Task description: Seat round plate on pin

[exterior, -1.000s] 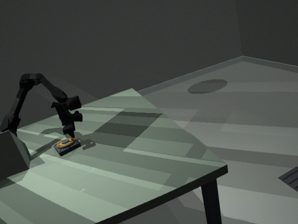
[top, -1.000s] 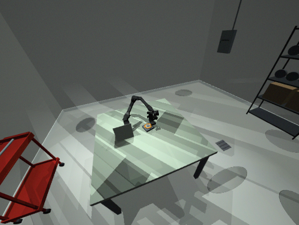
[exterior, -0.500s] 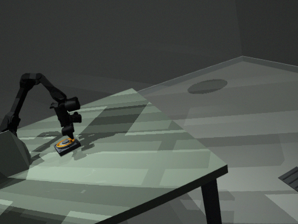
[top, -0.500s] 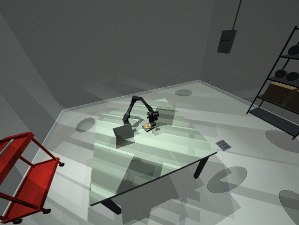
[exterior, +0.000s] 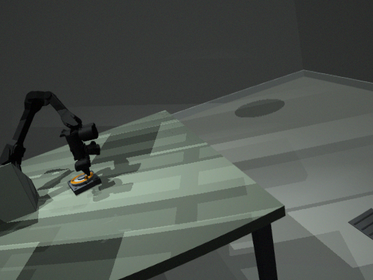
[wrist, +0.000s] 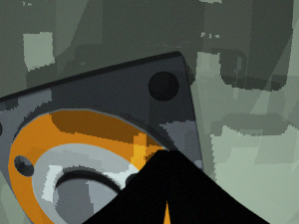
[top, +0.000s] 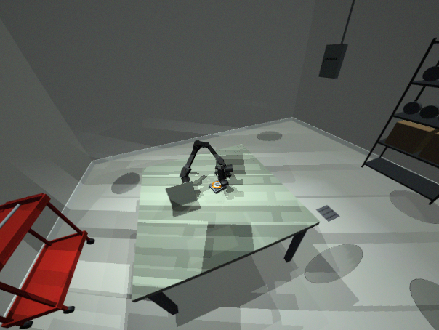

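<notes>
The round plate has an orange outer ring and a pale middle, and sits over the dark square base. My gripper is shut and empty, its tips low over the plate's edge. A brighter orange piece, apparently the tab, stands just left of the tips in the wrist view; contact cannot be told. A dark round mark shows on the ring's left, and another is partly behind the fingers. The pin is not visible, and whether the plate lies flat is unclear.
A grey block stands on the table, near the arm's foot. A red cart and a shelf rack stand away from the table. Shadow patches cross the table top.
</notes>
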### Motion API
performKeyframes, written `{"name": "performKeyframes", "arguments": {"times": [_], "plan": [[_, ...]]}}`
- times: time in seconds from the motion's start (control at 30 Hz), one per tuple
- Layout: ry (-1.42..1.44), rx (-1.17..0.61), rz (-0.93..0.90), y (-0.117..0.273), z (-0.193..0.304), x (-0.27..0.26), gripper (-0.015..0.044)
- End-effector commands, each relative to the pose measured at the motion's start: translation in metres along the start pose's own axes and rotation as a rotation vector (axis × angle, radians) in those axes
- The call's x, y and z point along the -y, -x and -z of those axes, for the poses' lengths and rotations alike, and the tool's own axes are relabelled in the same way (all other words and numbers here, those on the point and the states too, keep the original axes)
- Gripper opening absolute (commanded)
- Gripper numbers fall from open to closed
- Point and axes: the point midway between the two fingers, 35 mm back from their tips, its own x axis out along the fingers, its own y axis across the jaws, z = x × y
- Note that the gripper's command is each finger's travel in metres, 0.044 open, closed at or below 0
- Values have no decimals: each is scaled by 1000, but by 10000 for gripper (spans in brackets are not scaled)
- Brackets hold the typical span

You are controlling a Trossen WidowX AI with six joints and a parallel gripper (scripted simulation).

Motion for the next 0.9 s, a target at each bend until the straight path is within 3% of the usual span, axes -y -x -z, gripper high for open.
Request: {"name": "performKeyframes", "arguments": {"times": [0.0,0.47,0.73,0.87], "plan": [[-4,-12,0,-3,7,3,0],[-4,-13,1,-4,13,8,0],[-4,-13,3,37,15,8,0],[-17,-14,-3,32,16,9,0]]}}
